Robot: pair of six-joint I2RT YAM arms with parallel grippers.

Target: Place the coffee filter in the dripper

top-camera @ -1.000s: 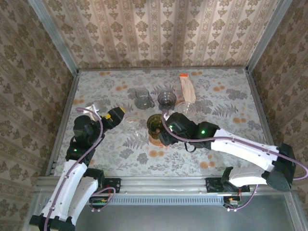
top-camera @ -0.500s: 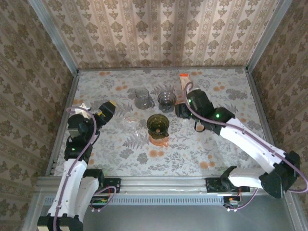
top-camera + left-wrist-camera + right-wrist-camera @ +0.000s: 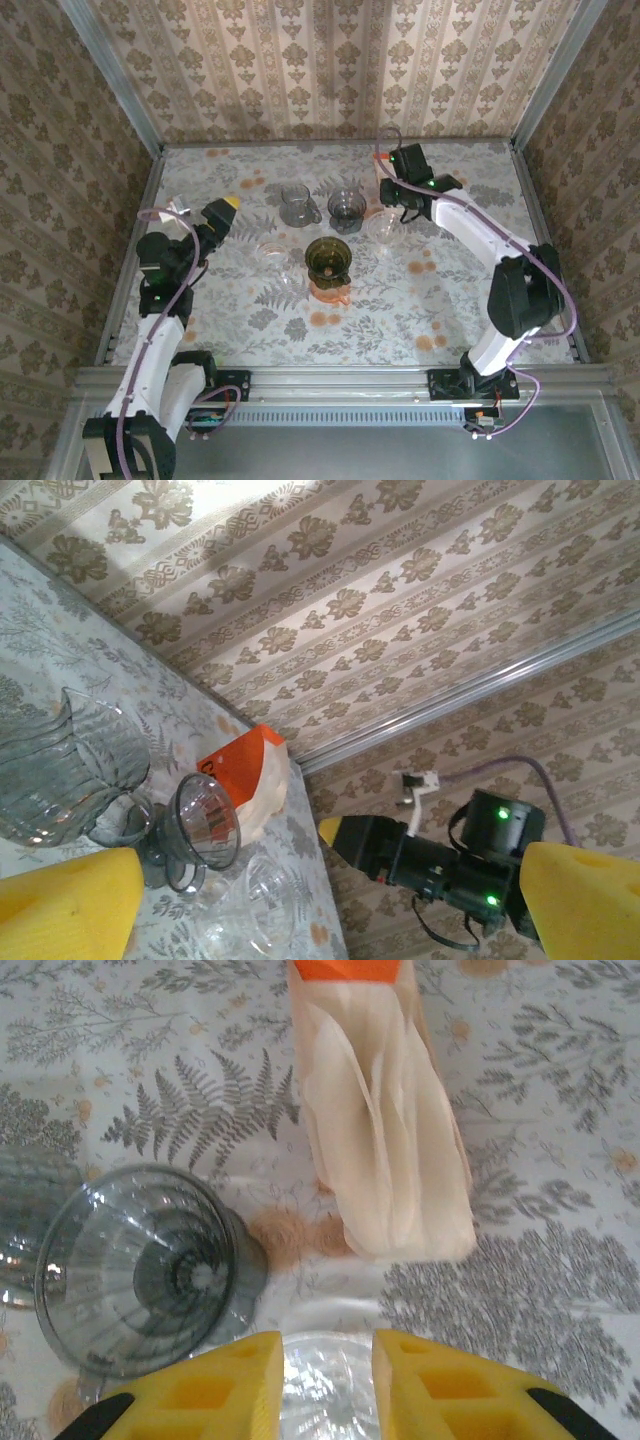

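A pack of beige coffee filters (image 3: 385,1160) with an orange top (image 3: 381,158) lies flat at the back of the table. My right gripper (image 3: 328,1360) hovers just in front of the pack's open end, fingers a narrow gap apart and holding nothing; it is also in the top view (image 3: 400,197). Under its fingers stands a clear glass dripper (image 3: 325,1390). A dark grey dripper (image 3: 145,1270) stands to the left of the pack. An olive dripper (image 3: 327,260) sits mid-table on an orange base. My left gripper (image 3: 330,910) is wide open and empty, raised at the left (image 3: 222,210).
A glass pitcher (image 3: 296,203) stands left of the dark dripper (image 3: 346,208). Another clear dripper (image 3: 272,252) sits left of the olive one. Patterned walls (image 3: 330,70) close in the table on three sides, with a metal rail (image 3: 330,380) at the front.
My right arm swung from the olive dripper to the back of the table over the filter pack, and its jaws narrowed. My left arm rose slightly and shifted a little toward the back.
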